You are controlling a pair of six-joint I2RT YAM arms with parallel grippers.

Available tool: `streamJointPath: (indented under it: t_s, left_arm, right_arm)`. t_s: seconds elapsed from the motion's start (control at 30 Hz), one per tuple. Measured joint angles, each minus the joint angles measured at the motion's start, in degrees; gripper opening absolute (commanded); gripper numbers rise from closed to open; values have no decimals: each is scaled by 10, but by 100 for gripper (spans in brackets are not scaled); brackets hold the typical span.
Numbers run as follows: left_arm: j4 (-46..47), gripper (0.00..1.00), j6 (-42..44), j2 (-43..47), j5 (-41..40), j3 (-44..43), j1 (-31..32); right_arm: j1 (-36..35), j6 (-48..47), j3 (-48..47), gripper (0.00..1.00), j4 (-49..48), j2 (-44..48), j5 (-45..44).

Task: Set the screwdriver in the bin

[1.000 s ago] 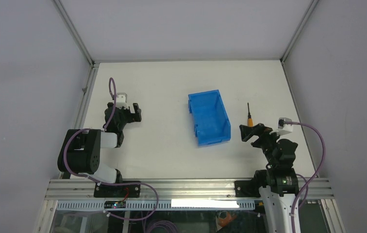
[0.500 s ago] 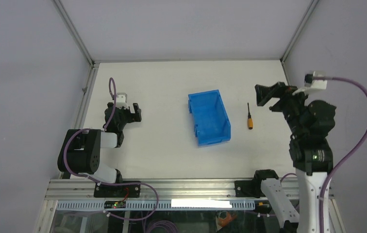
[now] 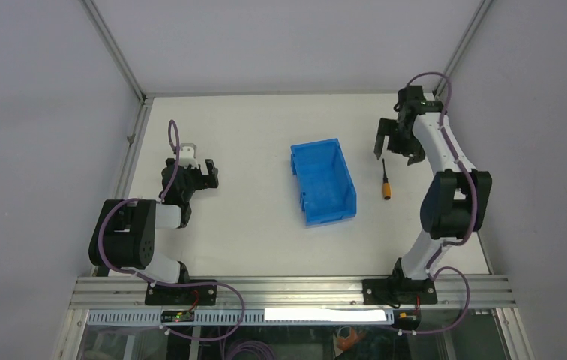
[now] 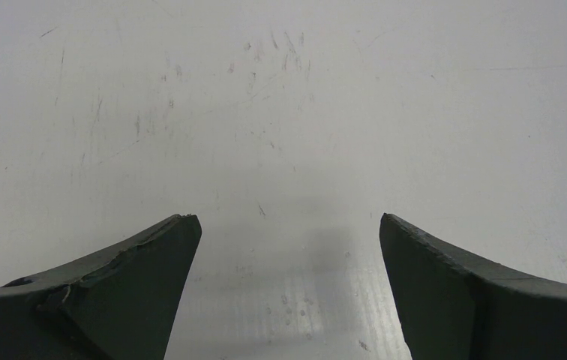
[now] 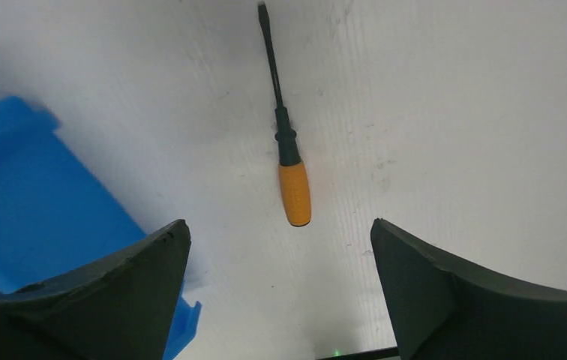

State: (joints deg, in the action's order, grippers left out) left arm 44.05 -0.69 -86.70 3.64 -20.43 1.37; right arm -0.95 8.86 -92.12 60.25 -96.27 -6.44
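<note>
right gripper (image 3: 396, 152): being held wide open, empty, above screwdriver
small orange-handled, black-shafted screwdriver (image 5: 294, 191): being supported flat by white table (image 3: 250, 142), just right of bright blue ridged plastic bin (image 3: 350, 187), outside it
left gripper (image 4: 288, 225): being held open, empty

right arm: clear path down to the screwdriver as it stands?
Probably yes. The right gripper hangs open near the screwdriver, which lies flat on bare table, framed between the fingers in the wrist view. The bin sits off to the side, not touching it; nothing covers it.
</note>
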Motion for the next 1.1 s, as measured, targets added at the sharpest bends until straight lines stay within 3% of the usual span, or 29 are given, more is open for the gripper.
streamJointPath:
  t_s: [0.23, 0.47, 0.6, 0.63, 0.67, 0.7, 0.9, 1.1]
  left_arm:
    - [0, 99, 0, 0, 0, 0, 0]
    - [0, 99, 0, 0, 0, 0, 0]
    - [0, 99, 0, 0, 0, 0, 0]
    - [0, 99, 0, 0, 0, 0, 0]
    - [0, 99, 0, 0, 0, 0, 0]
    - [0, 99, 0, 0, 0, 0, 0]
    - [0, 99, 0, 0, 0, 0, 0]
    - [0, 99, 0, 0, 0, 0, 0]
  right_arm:
    - [5, -7, 115, 78, -15, -102, 8]
    - [5, -24, 147, 57, -52, -156, 24]
    - [4, -32, 143, 31, -57, -160, 27]
    - [4, -37, 141, 21, -58, -160, 27]
    - [4, -38, 140, 3, -60, -161, 25]
    - [4, -43, 138, 0, -60, -162, 24]
    - [2, -50, 122, 0, -42, -162, 0]
    - [-10, -33, 31, 0, 90, -137, -3]
